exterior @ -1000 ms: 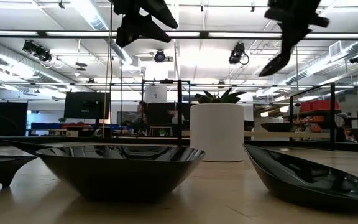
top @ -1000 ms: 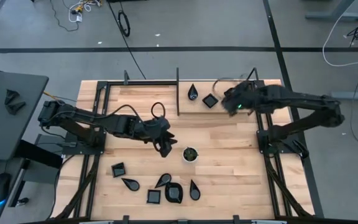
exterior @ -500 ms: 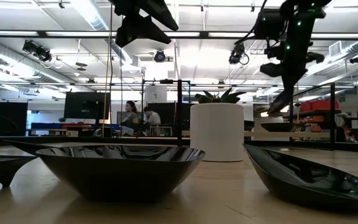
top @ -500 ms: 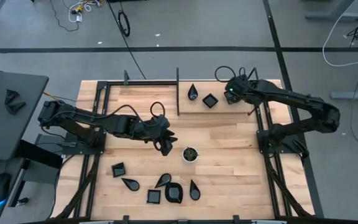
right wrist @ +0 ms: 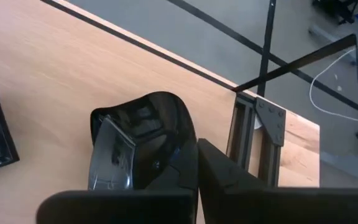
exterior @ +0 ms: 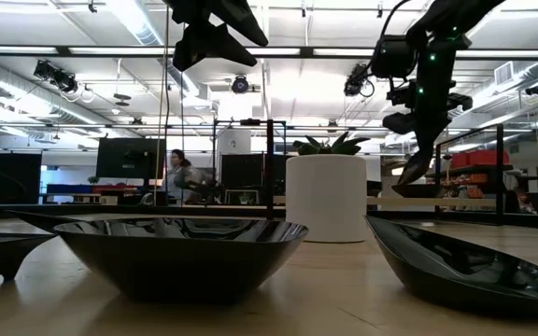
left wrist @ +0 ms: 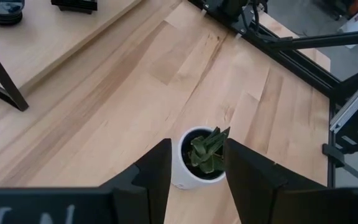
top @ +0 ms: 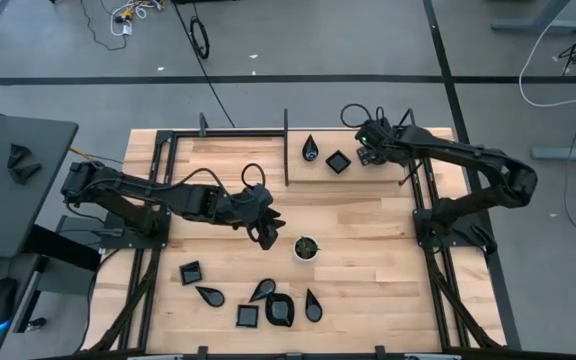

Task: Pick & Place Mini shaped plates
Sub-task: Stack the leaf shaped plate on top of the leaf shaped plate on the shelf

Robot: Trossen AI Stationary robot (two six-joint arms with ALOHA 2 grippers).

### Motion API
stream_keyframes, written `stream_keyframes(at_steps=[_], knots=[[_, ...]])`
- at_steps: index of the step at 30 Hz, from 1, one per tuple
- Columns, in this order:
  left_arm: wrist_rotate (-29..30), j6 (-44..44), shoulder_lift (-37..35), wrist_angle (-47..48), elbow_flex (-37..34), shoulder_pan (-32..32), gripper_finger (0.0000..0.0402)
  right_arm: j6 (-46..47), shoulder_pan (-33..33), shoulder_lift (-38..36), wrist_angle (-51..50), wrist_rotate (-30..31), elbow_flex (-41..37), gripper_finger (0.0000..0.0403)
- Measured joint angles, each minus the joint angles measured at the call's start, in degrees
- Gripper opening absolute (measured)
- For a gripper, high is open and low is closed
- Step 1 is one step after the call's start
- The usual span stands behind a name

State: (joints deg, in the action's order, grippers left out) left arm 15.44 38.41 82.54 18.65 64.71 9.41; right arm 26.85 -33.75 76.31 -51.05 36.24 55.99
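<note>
My right gripper point(top: 368, 152) is shut on a glossy black rounded dish point(right wrist: 140, 144) at the table's far edge, right of a black square plate point(top: 339, 161) and a teardrop plate point(top: 310, 149) that lie flat there. In the low view the dish point(exterior: 413, 175) hangs under the gripper. My left gripper point(top: 266, 233) is open and empty above mid-table, its fingers point(left wrist: 156, 172) on either side of the white cup with the green plant point(left wrist: 201, 157) below it. Several more black plates point(top: 280, 310) lie near the front edge. My right gripper pinches the rounded dish by its rim point(right wrist: 186, 147) between its two fingers, at the dish's side nearest the gripper. The fingers slant down from above. The dish hangs steeply tilted below them point(exterior: 417, 166), low over the table; I cannot tell if its lower end touches.
A black frame post point(right wrist: 246, 138) and rail stand just right of the held dish at the table's far right corner. An upright black divider point(top: 286, 148) stands left of the teardrop plate. The white cup point(top: 306, 247) stands mid-table. Bare wood lies between the cup and the far plates.
My right gripper has carried the rounded dish toward the table's far edge and a little left, and has gone down, so the dish now hangs much lower beside the square plate. A person in the room behind has walked left.
</note>
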Motion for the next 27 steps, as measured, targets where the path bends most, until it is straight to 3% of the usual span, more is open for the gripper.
stream_keyframes(at_steps=[27], knots=[[0.4, 0.4, 0.0, 0.0, 0.0, 0.0, 0.0151, -1.3, -3.3, 2.4, 3.1, -5.8, 0.0, 0.0037]])
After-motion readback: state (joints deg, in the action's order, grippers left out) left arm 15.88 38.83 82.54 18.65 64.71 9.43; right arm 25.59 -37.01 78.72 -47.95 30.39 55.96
